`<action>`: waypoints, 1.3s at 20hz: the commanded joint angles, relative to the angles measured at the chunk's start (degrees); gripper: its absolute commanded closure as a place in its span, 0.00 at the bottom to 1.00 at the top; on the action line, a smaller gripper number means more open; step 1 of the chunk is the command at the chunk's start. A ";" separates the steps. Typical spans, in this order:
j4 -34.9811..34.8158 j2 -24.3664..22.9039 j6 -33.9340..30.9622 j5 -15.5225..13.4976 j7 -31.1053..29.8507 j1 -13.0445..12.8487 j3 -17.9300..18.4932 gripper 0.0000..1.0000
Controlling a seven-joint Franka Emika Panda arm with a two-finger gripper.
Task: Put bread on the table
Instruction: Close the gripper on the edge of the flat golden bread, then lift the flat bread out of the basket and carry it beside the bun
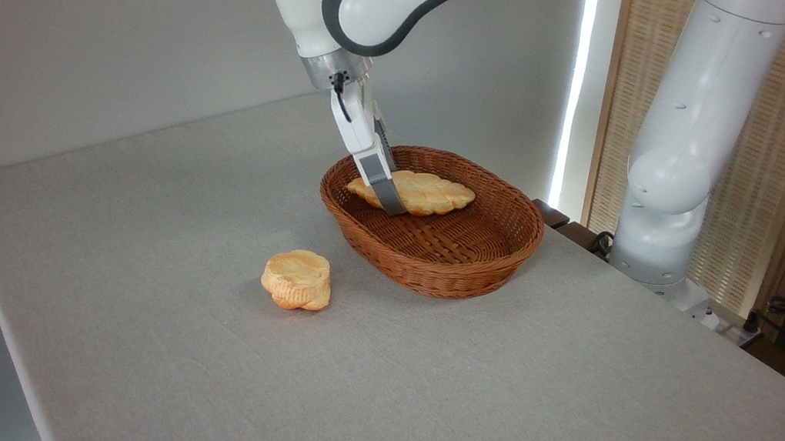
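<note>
Golden bread [418,192], pale top; brown woven basket [433,258]; orange-gold bun [297,280]; light grey table [413,395].

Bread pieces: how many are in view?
2. The long braided loaf is in the wicker basket at the gripper; the small round bun sits on the table. None visibly hidden.

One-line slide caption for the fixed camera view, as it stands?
Franka gripper reaches into the wicker basket at the braided bread; a small bun sits on the grey table.
</note>
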 commanded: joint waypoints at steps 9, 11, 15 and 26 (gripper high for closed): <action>0.83 -2.07 -1.63 -0.43 0.70 0.31 0.16 0.64; 2.58 -2.86 -3.92 -0.43 0.87 0.40 0.24 0.64; 7.23 -3.22 -7.96 -0.43 0.96 0.40 0.77 0.63; 17.26 1.78 0.02 -0.70 0.70 10.76 0.86 0.53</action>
